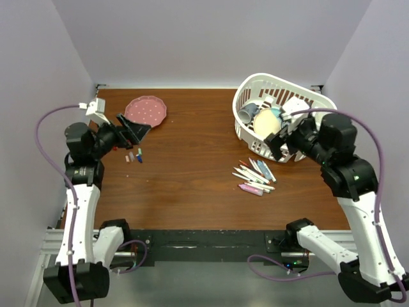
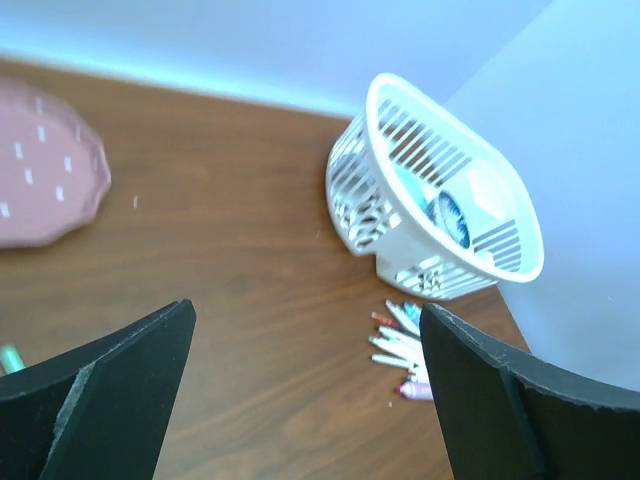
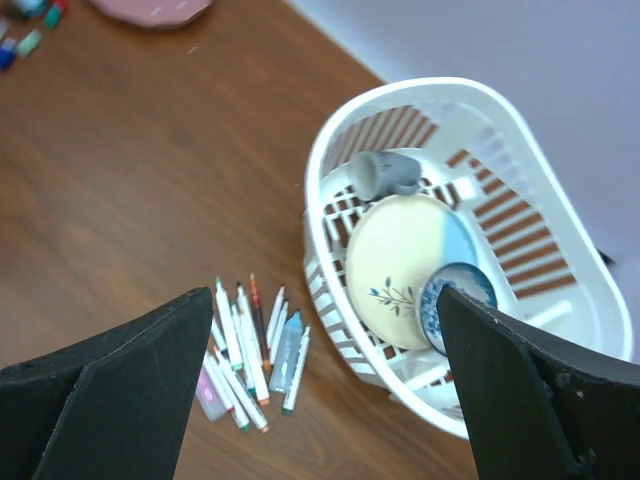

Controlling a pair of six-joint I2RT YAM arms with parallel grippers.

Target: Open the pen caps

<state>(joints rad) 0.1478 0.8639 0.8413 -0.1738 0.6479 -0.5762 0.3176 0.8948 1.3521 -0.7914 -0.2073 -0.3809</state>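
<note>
- Pens first: a fanned bundle of slim white plastic markers with one thicker pink highlighter [image 1: 254,177] lies on the brown wood-grain counter [image 1: 192,198], just in front of the white slatted plastic basket [image 1: 246,133]. Coloured ends show, but it is too small to tell which are caps and which are bare tips.
- I judge the step in hand to be fetching the next capped pen. Take one from the outer edge of the fan, grip it mid-barrel and lift it straight up, so the overlapping neighbours are not dragged along.
- Small loose plastic caps in red, teal and blue [image 1: 134,155] sit in a tight cluster well to the left of the basket. That is a sensible place to drop the next cap.
- The right end effector [image 1: 284,148] hovers at the basket's near-left corner, above and just beyond the bundle. Its fingers are spread wide with nothing between them. It should descend clear of the basket wall.
- The left end effector [image 1: 133,130] hangs well to the left of the basket, near the loose caps, also spread wide and empty. It should pinch only the cap and pull along the barrel's axis, not sideways.
- Inside the basket are a grey ceramic mug [image 3: 385,172] and a cream plate [image 3: 400,270]; neither needs touching.
- Farthest off, a round pink speckled plate [image 1: 146,110] lies well to the left of the basket, beyond the caps.
</note>
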